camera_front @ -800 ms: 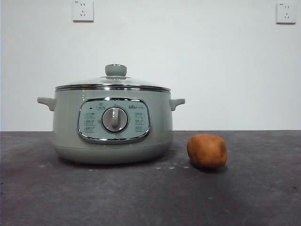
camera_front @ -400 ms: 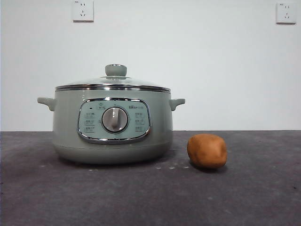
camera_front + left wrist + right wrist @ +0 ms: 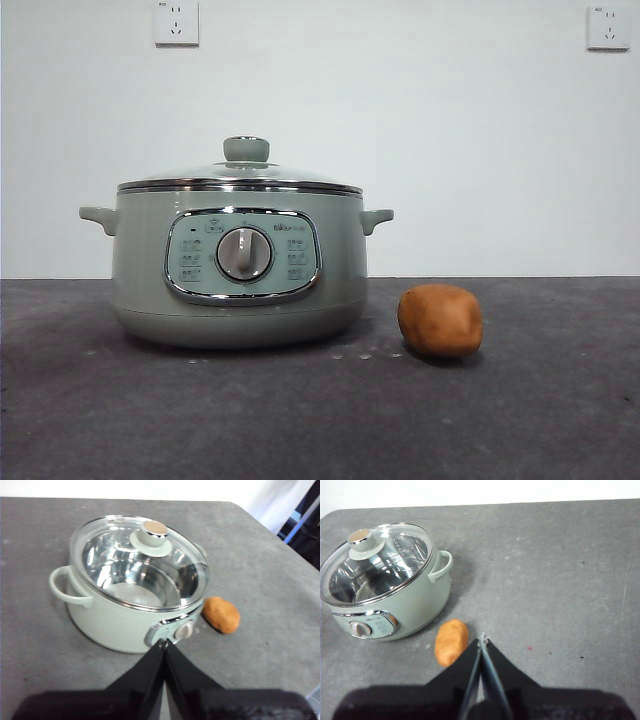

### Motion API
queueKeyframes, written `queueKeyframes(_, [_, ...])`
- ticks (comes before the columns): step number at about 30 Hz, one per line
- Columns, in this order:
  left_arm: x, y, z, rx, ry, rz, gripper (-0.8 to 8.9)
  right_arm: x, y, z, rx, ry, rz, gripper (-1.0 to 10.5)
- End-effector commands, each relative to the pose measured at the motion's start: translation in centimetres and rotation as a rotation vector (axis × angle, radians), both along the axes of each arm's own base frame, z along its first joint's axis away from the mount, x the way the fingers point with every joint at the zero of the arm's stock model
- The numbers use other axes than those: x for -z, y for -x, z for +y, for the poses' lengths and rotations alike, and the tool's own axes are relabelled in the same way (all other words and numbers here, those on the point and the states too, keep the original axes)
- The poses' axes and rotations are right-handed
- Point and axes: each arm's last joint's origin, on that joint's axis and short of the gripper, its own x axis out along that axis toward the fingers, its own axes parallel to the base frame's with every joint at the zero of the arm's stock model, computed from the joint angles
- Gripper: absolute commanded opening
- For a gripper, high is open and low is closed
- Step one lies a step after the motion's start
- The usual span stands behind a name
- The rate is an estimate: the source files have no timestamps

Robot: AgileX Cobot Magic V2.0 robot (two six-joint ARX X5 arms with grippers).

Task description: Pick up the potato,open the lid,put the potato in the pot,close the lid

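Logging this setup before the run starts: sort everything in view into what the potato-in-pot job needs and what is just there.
For the job:
- potato, on the table beside the pot
- lid, shut on the pot
- pot
- left gripper, shut, holding nothing
- right gripper, shut, holding nothing

Just there:
- two wall sockets
- grey table
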Motion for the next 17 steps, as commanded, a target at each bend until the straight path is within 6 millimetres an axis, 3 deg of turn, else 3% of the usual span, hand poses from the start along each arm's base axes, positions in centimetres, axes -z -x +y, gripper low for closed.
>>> queueKeyframes(1, [-0.22, -0.04, -0.11, 0.040, 0.006, -0.015, 0.55, -0.20, 0.09, 0.02, -0.009, 0.009, -0.016, 0.5])
queueKeyframes(2, [-0.20, -0.09, -0.10, 0.039, 0.006, -0.012, 1.25, -0.20, 0.09, 0.02, -0.009, 0.008, -0.016, 1.1])
queueKeyframes(6, [-0.18, -0.17, -0.10, 0.036, 0.011, -0.004, 5.66, -0.17, 0.08, 0.02, -0.007, 0.004, -0.011, 5.3])
queueKeyframes(7, [-0.18, -0.17, -0.10, 0.036, 0.011, -0.005, 6.03, -0.14, 0.10, 0.02, -0.007, 0.004, -0.007, 6.0])
queueKeyframes(17, [-0.42, -0.06, -0.10, 0.036, 0.010, -0.006, 6.00, 0.20, -0.57, 0.05, -0.023, -0.007, 0.039, 6.4])
